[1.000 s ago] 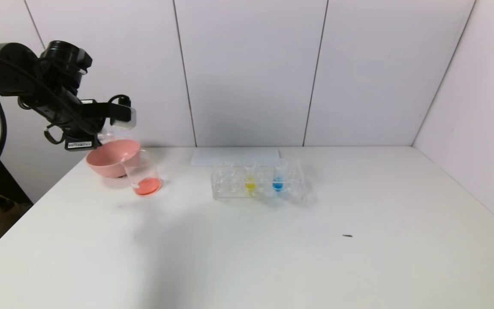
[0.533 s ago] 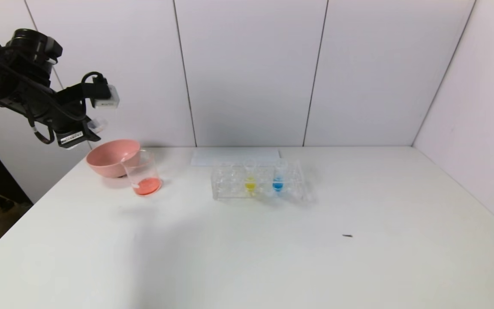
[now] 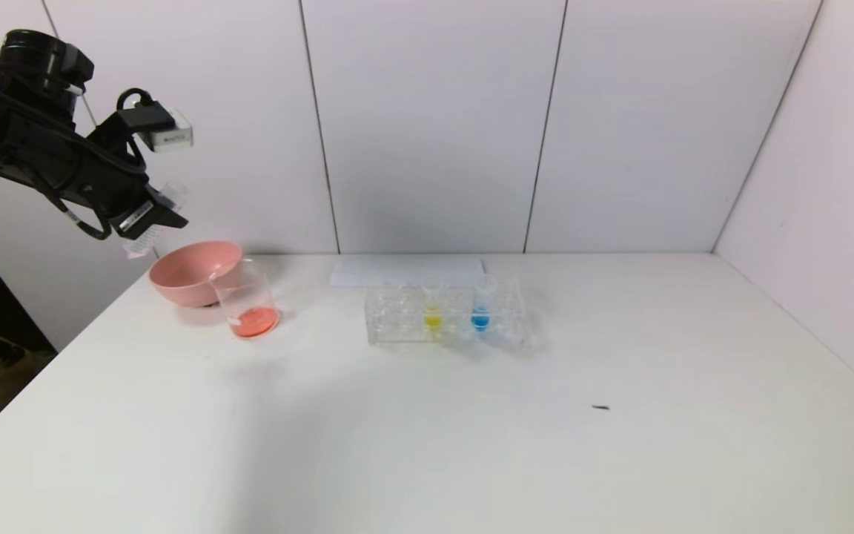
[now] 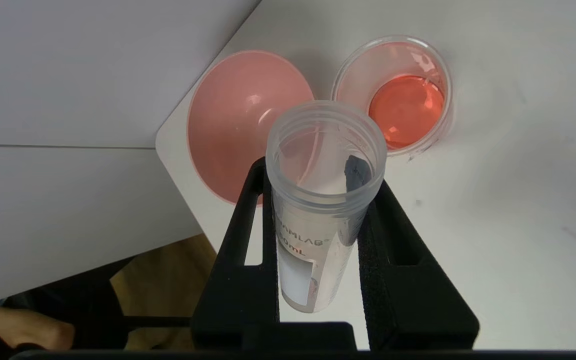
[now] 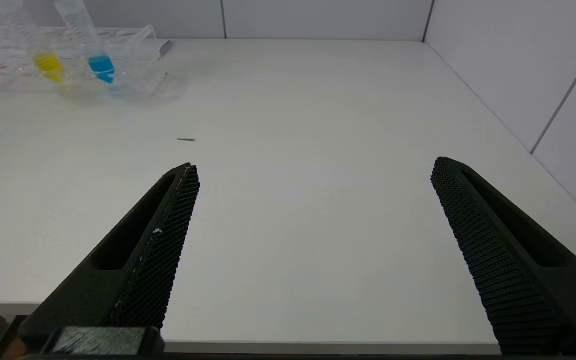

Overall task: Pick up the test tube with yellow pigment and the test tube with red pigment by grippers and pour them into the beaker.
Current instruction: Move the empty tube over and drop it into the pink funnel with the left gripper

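In the head view, the black left gripper [image 3: 151,222] is seen raised above the far left corner of the white table [image 3: 427,445], up and to the left of the pink round bowl [image 3: 193,271]. A clear, emptied test tube [image 3: 153,219] is clamped between its jaws at a tilt. Just beside the bowl, on its right, the small clear cylindrical beaker [image 3: 247,299] stands upright with red-orange liquid pooled at its bottom. Well apart to the right, the clear rectangular tube rack [image 3: 448,319] is set near the back wall; in it the slim clear test tube with yellow pigment [image 3: 433,311] is held upright, with a tube of blue liquid [image 3: 480,310] just beside it on the right. A flat white sheet [image 3: 406,270] lies behind the rack.

In the left wrist view, the open mouth of the empty tube [image 4: 324,165] is seen end-on, gripped on both sides by the left gripper [image 4: 313,250]. The bowl [image 4: 228,125] and the beaker [image 4: 398,95] are seen below it, side by side.

In the right wrist view, the right gripper [image 5: 313,250] is held low at the near edge of the table, its jaws spread wide with nothing between them. The rack [image 5: 63,65] with the yellow tube [image 5: 48,65] and the blue tube [image 5: 100,67] is seen far off.
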